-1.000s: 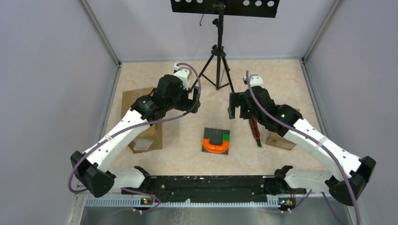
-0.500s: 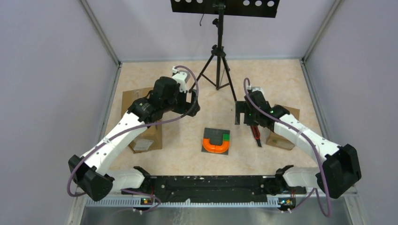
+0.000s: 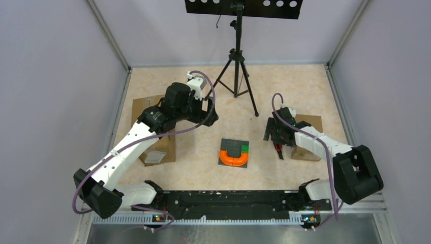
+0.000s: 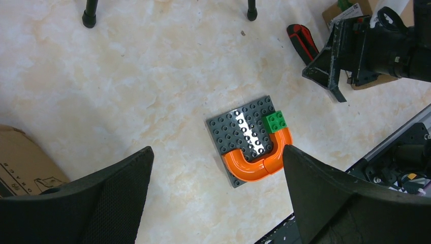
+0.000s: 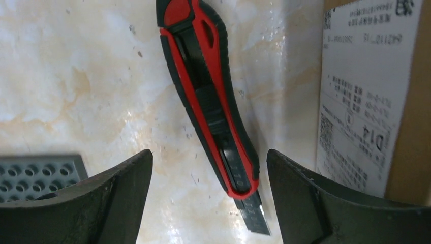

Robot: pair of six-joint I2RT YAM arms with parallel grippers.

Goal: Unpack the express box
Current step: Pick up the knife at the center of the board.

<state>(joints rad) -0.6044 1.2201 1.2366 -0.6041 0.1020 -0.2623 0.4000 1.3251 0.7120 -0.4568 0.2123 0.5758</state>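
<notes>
A red and black utility knife (image 5: 208, 96) lies on the table with its blade out, beside a small cardboard box with a white label (image 5: 366, 91). My right gripper (image 5: 208, 152) is open and low over the knife, one finger on each side of its blade end, not touching it. In the top view the right gripper (image 3: 277, 133) sits just left of that small box (image 3: 310, 140). A larger cardboard box (image 3: 152, 127) lies at the left, partly under my left arm. My left gripper (image 3: 208, 114) is open and empty, high above the table.
A grey baseplate (image 3: 227, 147) with an orange U-shaped piece and a green brick lies in the middle; it also shows in the left wrist view (image 4: 239, 127). A black tripod (image 3: 236, 61) stands at the back centre. Walls close in the table on three sides.
My right arm has swung toward the near side and lowered, bringing its open gripper down over the knife. My left arm has shifted slightly left and stayed open.
</notes>
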